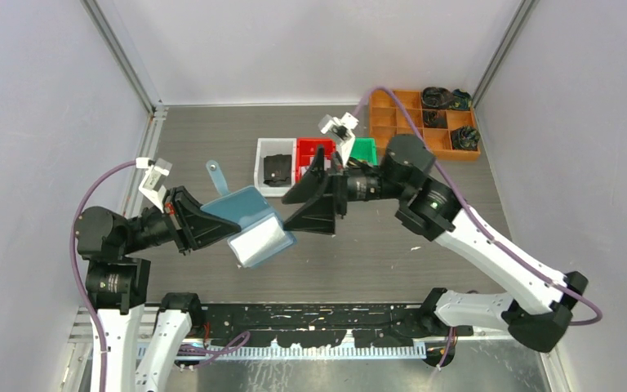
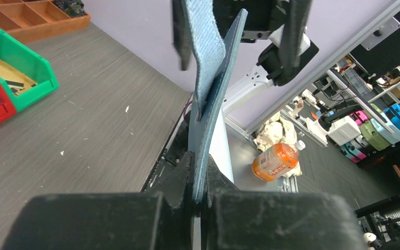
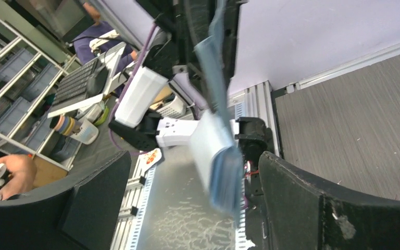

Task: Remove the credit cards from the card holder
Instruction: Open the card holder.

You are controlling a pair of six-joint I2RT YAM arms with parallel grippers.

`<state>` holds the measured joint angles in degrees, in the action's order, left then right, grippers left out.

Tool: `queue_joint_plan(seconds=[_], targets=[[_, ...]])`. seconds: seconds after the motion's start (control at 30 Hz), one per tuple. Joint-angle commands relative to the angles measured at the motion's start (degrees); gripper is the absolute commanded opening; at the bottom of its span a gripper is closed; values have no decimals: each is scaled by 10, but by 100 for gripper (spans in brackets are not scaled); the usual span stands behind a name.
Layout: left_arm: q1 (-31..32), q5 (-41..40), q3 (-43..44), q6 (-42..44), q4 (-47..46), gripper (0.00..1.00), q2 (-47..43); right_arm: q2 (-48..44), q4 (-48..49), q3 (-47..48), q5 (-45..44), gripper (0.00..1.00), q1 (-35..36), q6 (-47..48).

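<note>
While no card is out, you're only starting.
Your left gripper clamps the card holder; your right gripper gapes wide beside that holder.

The card holder was a light, dusty blue. Its fanned lower end was paler, almost silvery white, which may have been the credit cards showing. The left fingers and right fingers were matt black. The desk was grey with a fine streaked grain. The bins were white, red and green, the tray orange-brown, and the cable purple.
</note>
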<state>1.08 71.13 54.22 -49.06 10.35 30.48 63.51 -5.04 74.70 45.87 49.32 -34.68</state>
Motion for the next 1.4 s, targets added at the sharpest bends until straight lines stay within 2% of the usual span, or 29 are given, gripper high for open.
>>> queue_joint_plan(seconds=[0.0,0.07,0.2,0.3,0.4,0.43,0.47,0.5,0.57,0.73,0.77,0.83,0.87,0.9,0.93,1.0,1.03,1.17,1.23,1.27,1.3,1.33,1.37], targets=[[1,3,25,-32,-39,0,-9,53,59,52,-39,96,-1,15],[1,8,24,-35,-39,0,-11,82,40,83,-36,95,0,19],[1,10,21,-34,-34,0,-8,117,67,113,-6,90,25,19],[1,9,20,-33,-29,0,-4,135,64,128,-2,78,46,30],[1,8,21,-21,-15,0,-2,146,79,126,1,51,58,23],[1,7,22,-13,-9,0,-3,147,88,122,-3,37,59,18],[1,7,23,-6,3,1,-3,150,97,119,-3,18,59,11],[1,6,26,4,13,3,-4,150,103,116,-5,5,59,5],[1,-1,33,33,48,15,-4,149,105,108,-18,1,59,-2],[1,-53,55,144,142,81,-14,139,80,102,-102,1,56,-29],[1,-75,55,156,149,87,-19,139,77,105,-106,1,54,-40],[1,-118,47,155,138,88,-34,146,74,113,-99,1,54,-66],[1,-125,41,143,121,87,-39,150,72,117,-96,1,54,-79],[1,-129,35,129,99,80,-43,155,71,121,-89,1,54,-92],[1,-133,31,114,79,71,-45,159,71,124,-84,1,54,-102],[1,-126,25,88,33,48,-37,163,70,124,-81,1,53,-115],[1,-116,27,79,16,40,-27,162,71,122,-81,1,54,-118],[1,-87,56,63,17,18,11,154,96,104,-88,1,54,-133],[1,-71,60,39,-17,4,20,150,97,95,-95,1,54,-132],[1,-67,58,30,-32,0,21,148,93,91,-106,4,54,-123],[1,-66,55,24,-37,0,21,148,82,89,-119,17,54,-113],[1,-68,53,21,-38,0,20,150,76,88,-125,36,54,-105],[1,-72,54,21,-35,0,21,152,68,90,-122,48,52,-98]])
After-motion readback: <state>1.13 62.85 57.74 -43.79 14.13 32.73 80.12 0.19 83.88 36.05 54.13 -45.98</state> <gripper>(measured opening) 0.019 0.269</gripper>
